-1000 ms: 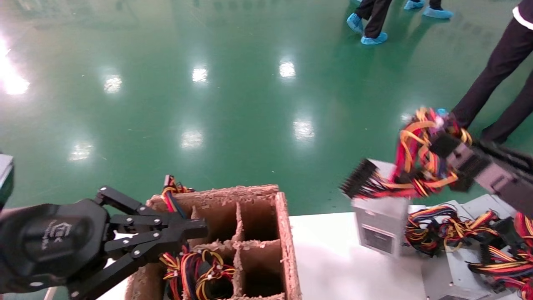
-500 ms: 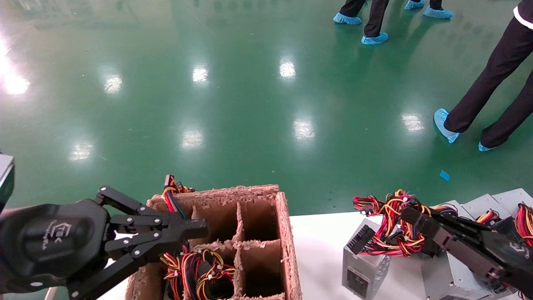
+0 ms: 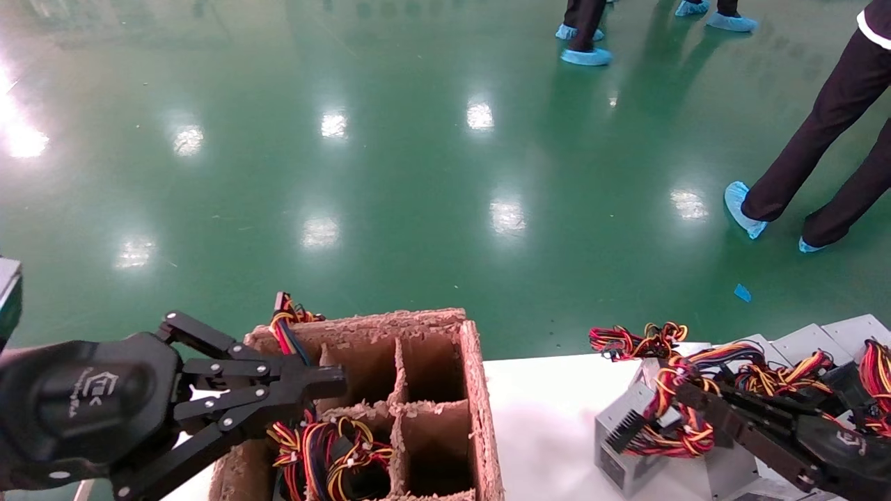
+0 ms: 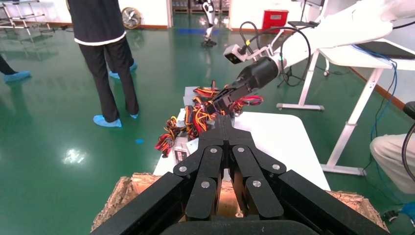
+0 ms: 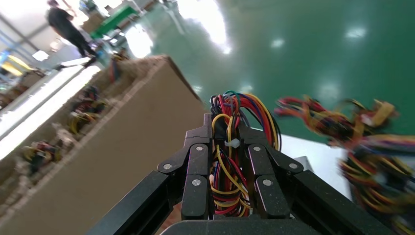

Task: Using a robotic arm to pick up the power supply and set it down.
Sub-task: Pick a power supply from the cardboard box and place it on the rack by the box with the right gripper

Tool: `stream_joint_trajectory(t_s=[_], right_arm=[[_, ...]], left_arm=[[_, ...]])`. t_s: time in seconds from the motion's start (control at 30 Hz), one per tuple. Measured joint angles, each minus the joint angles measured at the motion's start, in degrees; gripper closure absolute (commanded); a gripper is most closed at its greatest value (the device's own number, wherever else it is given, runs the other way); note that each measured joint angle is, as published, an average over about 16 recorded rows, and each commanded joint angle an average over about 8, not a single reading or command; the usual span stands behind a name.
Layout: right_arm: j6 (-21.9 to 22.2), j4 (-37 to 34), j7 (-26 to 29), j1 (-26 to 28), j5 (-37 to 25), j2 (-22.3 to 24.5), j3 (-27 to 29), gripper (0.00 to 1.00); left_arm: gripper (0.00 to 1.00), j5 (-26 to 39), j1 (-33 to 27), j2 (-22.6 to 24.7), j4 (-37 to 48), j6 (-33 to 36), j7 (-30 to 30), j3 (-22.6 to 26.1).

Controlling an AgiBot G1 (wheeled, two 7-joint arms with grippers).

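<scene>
Right gripper [image 3: 686, 403] clamped on the wire bundle [image 5: 230, 142], not the casing. Power supply [image 3: 630, 445] hangs just left of it, low over the near right of the white table [image 3: 550, 424], probably touching. Left gripper [image 3: 327, 381] pinched narrow, parked over cardboard box [image 3: 477, 390].

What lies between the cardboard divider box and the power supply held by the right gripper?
Bare white table, per the head view, between the box and the power supply under the right gripper.

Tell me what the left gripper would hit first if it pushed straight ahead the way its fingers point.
Probably the right gripper or its wires, past the cardboard divider box: the shut left gripper hovers over its far-left cells, pointing across it towards the far wall. Its height above the right gripper is unclear, so it may skim over.
</scene>
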Motion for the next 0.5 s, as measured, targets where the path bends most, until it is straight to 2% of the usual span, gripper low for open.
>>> stream_joint_trajectory(t_s=[0.5], right_arm=[[-1.8,-6.8,-1.8,0.7,-0.2,1.8,0.0,1.00]], left_arm=[[1.00,0.0,0.0,0.0,0.0,0.0,0.0,0.0]])
